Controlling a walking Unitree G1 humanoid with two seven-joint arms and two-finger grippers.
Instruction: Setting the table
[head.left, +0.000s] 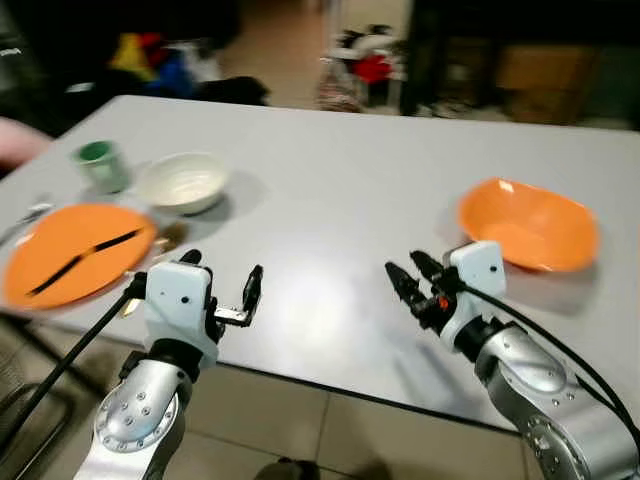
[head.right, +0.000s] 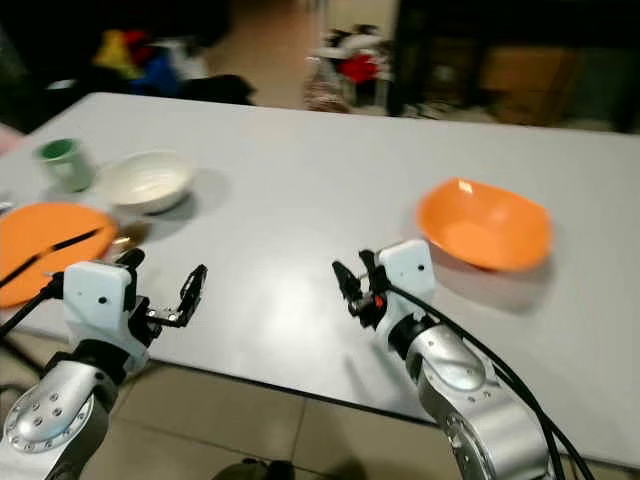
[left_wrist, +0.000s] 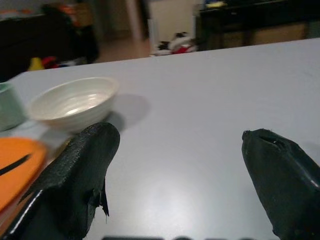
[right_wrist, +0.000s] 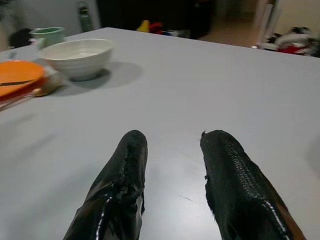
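1. Grippers are hovering over the near edge of the grey table (head.left: 350, 180): left gripper (head.left: 222, 285) with fingers spread wide, right gripper (head.left: 408, 277) with fingers slightly parted, both empty.
2. Orange plate (head.left: 70, 250) is lying far left, carrying a black utensil (head.left: 85, 258); white bowl (head.left: 182, 181) and green cup (head.left: 100, 164) are sitting behind it; orange bowl (head.left: 528, 224) is sitting far right.

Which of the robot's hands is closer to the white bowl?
The left. The left gripper hovers open over the table's near edge, just in front of the white bowl. The right gripper is farther off, across the table toward the orange bowl.
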